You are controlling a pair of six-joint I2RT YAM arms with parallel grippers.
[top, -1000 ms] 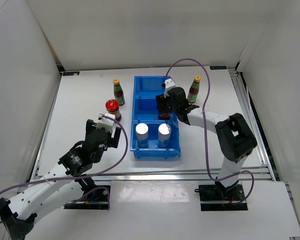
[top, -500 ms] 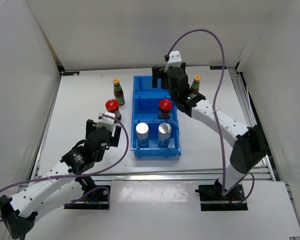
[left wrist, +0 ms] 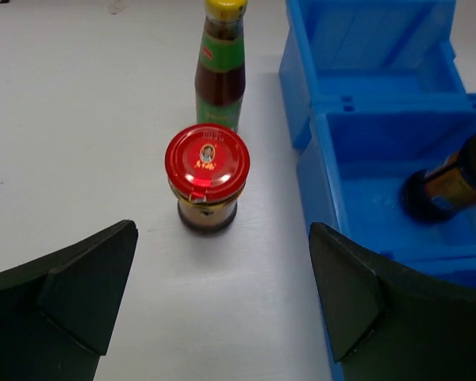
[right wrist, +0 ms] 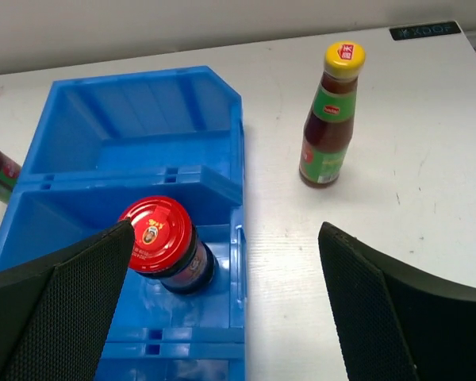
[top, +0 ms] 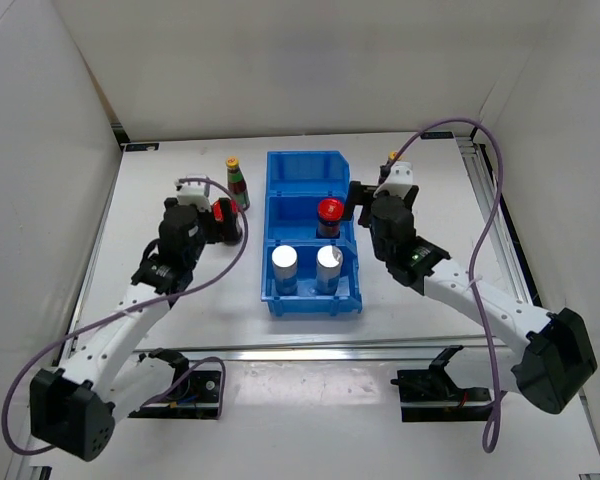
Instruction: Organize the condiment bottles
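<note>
Progress: half done | blue bin [top: 305,297] holds two white bottles [top: 283,262], one red-lidded jar [top: 328,210] | desk [top: 180,320]: second jar [left wrist: 207,175], both slim bottles [left wrist: 220,59] remain | left tool [left wrist: 222,298] wide, right tool [right wrist: 226,298] wide, both empty

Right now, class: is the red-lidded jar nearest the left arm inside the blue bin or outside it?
Outside. The red-lidded jar stands upright on the white table, left of the blue bin, between the left arm's open fingers.
</note>
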